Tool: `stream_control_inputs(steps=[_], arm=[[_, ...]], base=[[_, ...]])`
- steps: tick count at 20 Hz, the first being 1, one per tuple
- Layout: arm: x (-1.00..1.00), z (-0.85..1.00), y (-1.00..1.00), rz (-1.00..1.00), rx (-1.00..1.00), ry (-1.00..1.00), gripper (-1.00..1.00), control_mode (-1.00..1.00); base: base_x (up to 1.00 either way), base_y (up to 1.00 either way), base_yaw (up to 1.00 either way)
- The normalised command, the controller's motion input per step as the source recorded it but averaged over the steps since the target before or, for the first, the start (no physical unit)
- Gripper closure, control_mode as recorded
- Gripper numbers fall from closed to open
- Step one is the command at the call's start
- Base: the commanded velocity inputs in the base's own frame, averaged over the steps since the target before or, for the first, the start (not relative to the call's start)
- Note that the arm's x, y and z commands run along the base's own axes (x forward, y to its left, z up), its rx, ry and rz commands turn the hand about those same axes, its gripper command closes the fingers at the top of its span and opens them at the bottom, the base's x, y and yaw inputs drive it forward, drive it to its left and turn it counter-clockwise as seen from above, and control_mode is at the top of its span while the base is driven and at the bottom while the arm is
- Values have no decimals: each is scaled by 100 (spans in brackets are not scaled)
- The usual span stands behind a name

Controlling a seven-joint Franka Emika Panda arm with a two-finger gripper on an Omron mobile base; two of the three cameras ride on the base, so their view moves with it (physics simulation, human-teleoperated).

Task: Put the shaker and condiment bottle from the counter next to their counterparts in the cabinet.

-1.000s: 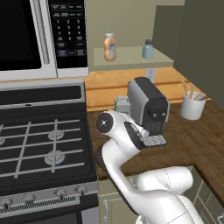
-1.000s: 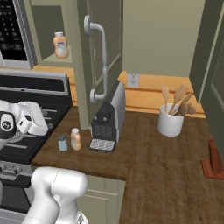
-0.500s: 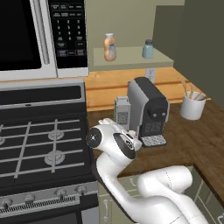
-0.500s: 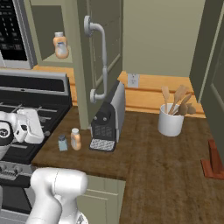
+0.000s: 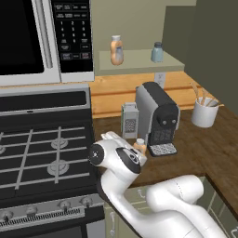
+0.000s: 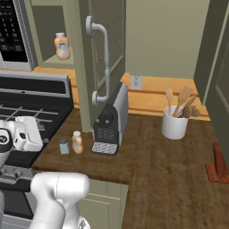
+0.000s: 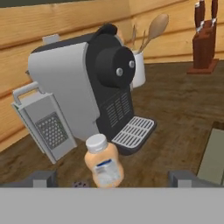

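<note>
- My arm has dropped lower over the last second, bringing the hand down to the counter's [image 5: 204,148] front edge, by the stove [image 5: 42,153].
- My gripper [image 7: 111,178] is spread wide around nothing, facing the condiment bottle [image 7: 103,162]: orange, cream cap, pale label, upright just before the coffee machine [image 7: 83,83].
- The right base view adds the blue shaker [image 6: 64,146] beside that bottle, and the cabinet [image 6: 85,53] shelf's twin bottle [image 6: 62,46].
</note>
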Motion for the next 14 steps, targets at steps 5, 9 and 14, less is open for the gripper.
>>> stream_control_inputs(steps=[5,9,14], arm=[[0,-47,13,0,0,0,-100,-100],[8,-34,0,0,0,0,-100,-100],[25,-26,0,0,0,0,-100,-100]], base=[[0,0,0],[0,0,0],[0,0,0]])
